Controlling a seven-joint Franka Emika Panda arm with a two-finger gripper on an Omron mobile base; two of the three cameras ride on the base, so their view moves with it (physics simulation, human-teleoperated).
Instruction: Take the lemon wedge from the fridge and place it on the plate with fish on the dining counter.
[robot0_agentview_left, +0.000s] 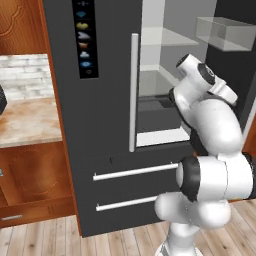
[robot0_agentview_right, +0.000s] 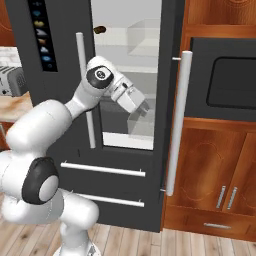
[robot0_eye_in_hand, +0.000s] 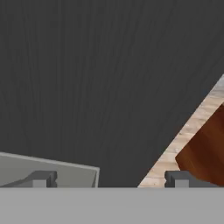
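The dark grey fridge (robot0_agentview_left: 100, 125) (robot0_agentview_right: 55, 85) stands with its right door swung open, showing pale grey shelves. My gripper (robot0_agentview_right: 144, 109) is outside the open compartment, by the open right door. In the hand view the gripper (robot0_eye_in_hand: 109, 179) is open: its fingertips (robot0_eye_in_hand: 41, 178) stand wide apart with nothing between them, facing a dark grey surface. No lemon wedge shows on the shelves I can see. The plate with fish and the dining counter are out of view.
A small dark brown item (robot0_agentview_right: 99, 30) lies on an upper shelf. The open door (robot0_agentview_right: 175, 60) with its long silver handle (robot0_agentview_right: 177, 125) stands right of the gripper. A built-in oven (robot0_agentview_right: 235, 82) and wood cabinets lie beyond. A stone counter (robot0_agentview_left: 25, 122) is at left.
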